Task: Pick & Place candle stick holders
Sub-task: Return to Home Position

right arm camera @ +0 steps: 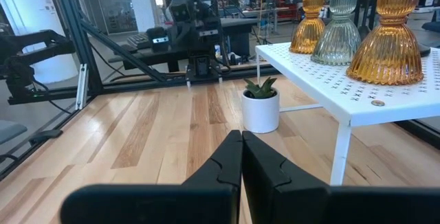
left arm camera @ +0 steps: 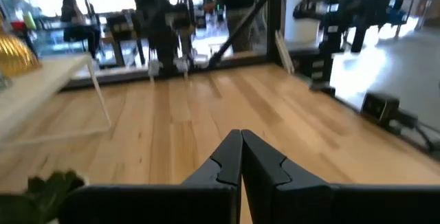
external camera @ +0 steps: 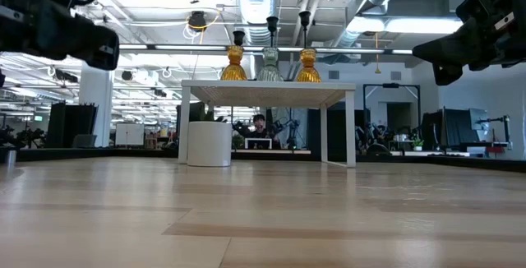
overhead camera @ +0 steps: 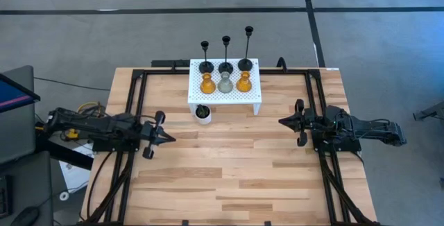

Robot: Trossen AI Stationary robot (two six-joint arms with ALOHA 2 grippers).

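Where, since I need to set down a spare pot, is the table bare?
Bare wood table between left gripper and right gripper, in front of the white shelf. Crowded: the shelf top, six candle stick holders; plant pot by its leg.

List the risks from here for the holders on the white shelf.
1. The amber holder on the right arm's side stands near the edge of the white shelf; a knock might drop it.
2. The black holders have thin stems and might topple into the glass row.
3. The plant pot sits nearest the left hand; a swing may clip it.
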